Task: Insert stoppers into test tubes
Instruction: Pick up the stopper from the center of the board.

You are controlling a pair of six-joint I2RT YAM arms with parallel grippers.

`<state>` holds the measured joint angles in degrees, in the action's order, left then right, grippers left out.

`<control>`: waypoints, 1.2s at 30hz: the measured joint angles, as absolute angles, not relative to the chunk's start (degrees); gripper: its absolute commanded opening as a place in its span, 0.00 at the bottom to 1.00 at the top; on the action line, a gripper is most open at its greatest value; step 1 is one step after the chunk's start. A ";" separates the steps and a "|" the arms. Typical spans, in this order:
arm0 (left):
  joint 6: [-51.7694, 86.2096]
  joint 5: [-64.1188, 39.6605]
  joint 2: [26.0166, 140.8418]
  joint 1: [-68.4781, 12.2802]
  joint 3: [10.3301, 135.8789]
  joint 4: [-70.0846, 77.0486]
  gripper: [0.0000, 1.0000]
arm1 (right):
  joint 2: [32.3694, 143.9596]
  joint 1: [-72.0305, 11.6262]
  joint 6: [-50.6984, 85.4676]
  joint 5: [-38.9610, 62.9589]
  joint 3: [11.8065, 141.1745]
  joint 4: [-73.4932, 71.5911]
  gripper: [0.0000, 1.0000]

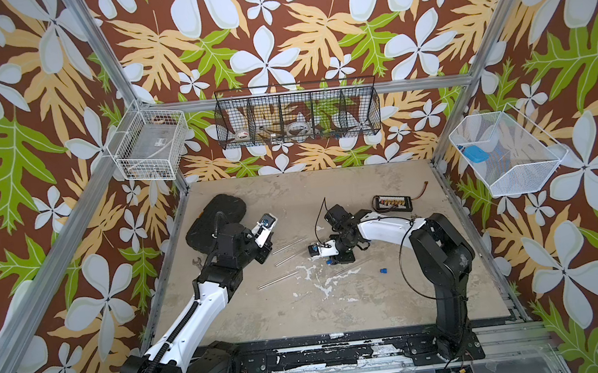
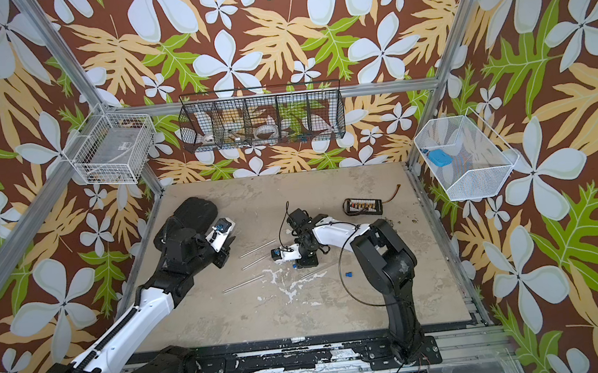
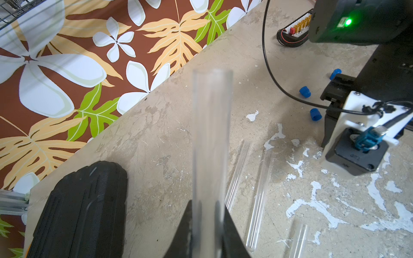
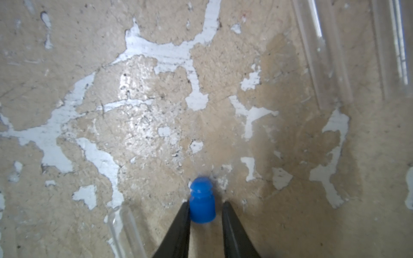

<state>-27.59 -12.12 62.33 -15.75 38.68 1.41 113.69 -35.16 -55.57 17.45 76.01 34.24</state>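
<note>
Beige bench [image 1: 359, 309]: scuffed, with white patches showing through.
Loose stopper [image 1: 383, 271]: blue, lying alone on the bench near the right arm.
Right jaws: parted, straddling a second stopper [image 4: 202, 202] that stands on the bench. One side touches it and a gap shows at the other (not yet gripped).
Test tubes [image 1: 277, 278]: clear, three lying apart on the bench between the arms.
Left jaws: clenched on a test tube [image 3: 211, 134], which juts out past the tips above the bench.
Wrench [image 1: 196, 261]: grey, beside the left arm.
Black case [image 1: 217, 218]: far left, behind the left arm.
Connector board [image 1: 392, 201]: far right, with a red lead.
</note>
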 measured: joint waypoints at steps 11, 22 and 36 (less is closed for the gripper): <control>-27.59 -12.12 62.35 -15.75 38.68 1.41 0.00 | 113.82 -35.20 -55.70 18.02 76.14 34.74 0.25; -27.62 -12.12 62.37 -15.75 38.61 1.45 0.00 | 114.32 -35.14 -55.68 19.11 76.27 34.83 0.22; -28.71 -12.58 62.50 -15.75 38.00 1.52 0.00 | 113.21 -34.92 -55.66 19.79 75.37 34.30 0.18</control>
<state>-28.71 -12.58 62.50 -15.75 38.00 1.52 113.21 -34.92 -55.66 19.79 75.37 34.30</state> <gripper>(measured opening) 0.174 0.182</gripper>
